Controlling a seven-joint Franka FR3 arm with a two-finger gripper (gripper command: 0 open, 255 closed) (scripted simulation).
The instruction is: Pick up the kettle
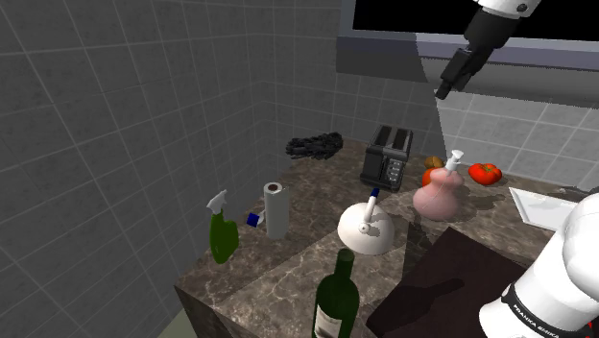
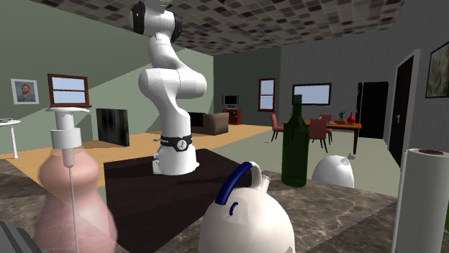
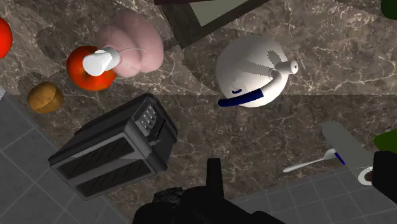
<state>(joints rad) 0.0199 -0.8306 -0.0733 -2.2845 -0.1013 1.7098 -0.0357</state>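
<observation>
The kettle (image 1: 365, 229) is a white dome with a blue-trimmed handle and stands on the dark marble counter (image 1: 288, 269), near its middle. It fills the foreground of the second exterior view (image 2: 245, 219). My black gripper (image 1: 443, 93) hangs high over the back of the counter, above the toaster (image 1: 389, 156) and well clear of the kettle. In the wrist view the kettle (image 3: 251, 76) lies far below, beyond the fingertips, and the gripper (image 3: 299, 175) is open, its two fingers (image 3: 213, 175) wide apart with nothing between them.
A pink pump bottle (image 1: 440, 192) stands close beside the kettle. Tomatoes (image 1: 485, 173) lie behind the bottle. A paper towel roll (image 1: 276, 209), a green spray bottle (image 1: 223, 230) and a wine bottle (image 1: 336, 298) stand toward the counter's edge. Tiled walls close the back.
</observation>
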